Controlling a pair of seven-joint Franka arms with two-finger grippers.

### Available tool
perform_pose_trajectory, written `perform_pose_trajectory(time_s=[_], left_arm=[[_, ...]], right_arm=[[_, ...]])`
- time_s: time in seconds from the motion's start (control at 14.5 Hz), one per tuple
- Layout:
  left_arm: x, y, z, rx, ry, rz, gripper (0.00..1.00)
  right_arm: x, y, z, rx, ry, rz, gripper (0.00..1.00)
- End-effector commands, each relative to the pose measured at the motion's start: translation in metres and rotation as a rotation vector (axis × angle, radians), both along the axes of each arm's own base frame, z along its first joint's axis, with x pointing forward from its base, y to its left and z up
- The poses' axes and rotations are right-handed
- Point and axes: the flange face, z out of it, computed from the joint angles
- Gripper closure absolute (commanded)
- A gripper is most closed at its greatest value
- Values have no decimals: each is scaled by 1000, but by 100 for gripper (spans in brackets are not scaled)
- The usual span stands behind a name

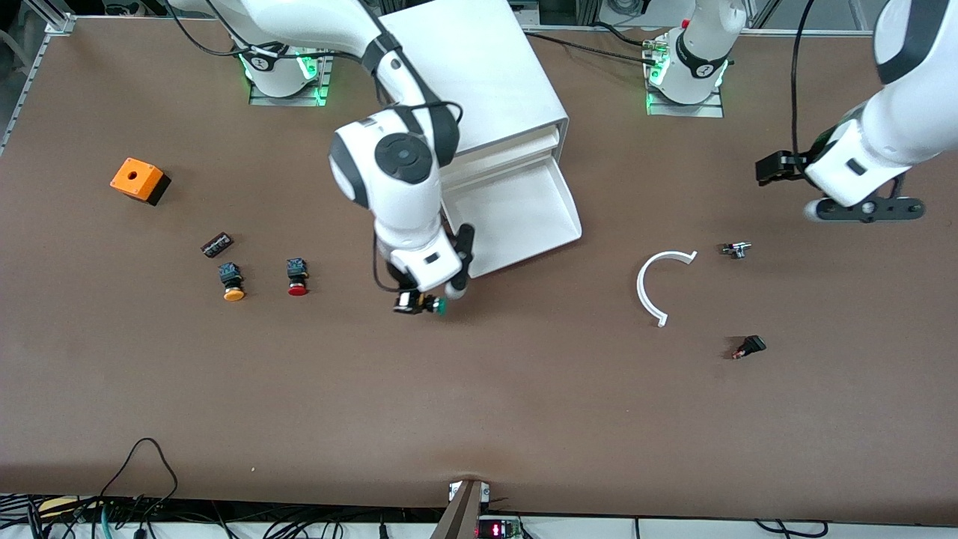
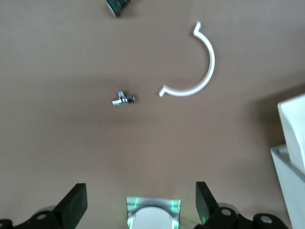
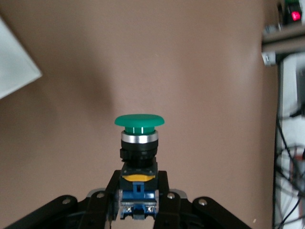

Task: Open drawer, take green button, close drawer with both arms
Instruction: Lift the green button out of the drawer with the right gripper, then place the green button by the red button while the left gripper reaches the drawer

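right gripper (image 1: 420, 302), over bare counter (image 1: 479, 404) just off the open drawer (image 1: 516, 217), jaws clenched on the button (image 3: 139, 143); lower it upright before letting go. left gripper (image 2: 138, 210) waits, jaws released.

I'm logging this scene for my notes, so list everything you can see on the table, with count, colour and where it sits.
cabinet: one, white, between the two arm bases.
drawer: one, white, bottommost, pulled open, looks empty.
green button: one, green cap, held over the table in front of the drawer.
red button: one, red cap, toward the right arm's end.
yellow button: one, orange-yellow cap, beside the red one.
orange box: one, orange and black, toward the right arm's end.
curved piece: one, white, toward the left arm's end.
metal fitting: one, silver, beside the curved piece.
right gripper: shut on the green button.
left gripper: open, waiting over the table.
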Motion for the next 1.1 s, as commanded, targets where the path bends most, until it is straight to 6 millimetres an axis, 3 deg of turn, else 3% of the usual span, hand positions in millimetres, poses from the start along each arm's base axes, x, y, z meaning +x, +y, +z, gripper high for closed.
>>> perform_pose_trajectory(time_s=[0.0, 0.14, 0.34, 0.62, 0.83, 0.9, 1.03], left_arm=[[7, -21, -33, -5, 124, -30, 0], [11, -30, -50, 1, 145, -8, 0], [24, -74, -88, 35, 104, 82, 0], [36, -160, -144, 25, -2, 228, 0], [36, -212, -169, -15, -73, 283, 0], [34, -237, -186, -22, -100, 329, 0], [29, -270, -210, -43, -132, 388, 0]], right_arm=[[14, -30, -5, 76, 14, -212, 88], [21, -57, -28, 84, 26, -380, 89], [34, -97, -64, 93, 33, -600, 89], [52, -173, -101, 162, 107, -766, 89], [45, -194, -125, 169, 142, -815, 89], [43, -200, -129, 158, 151, -815, 89], [46, -231, -138, 142, 174, -787, 89]])
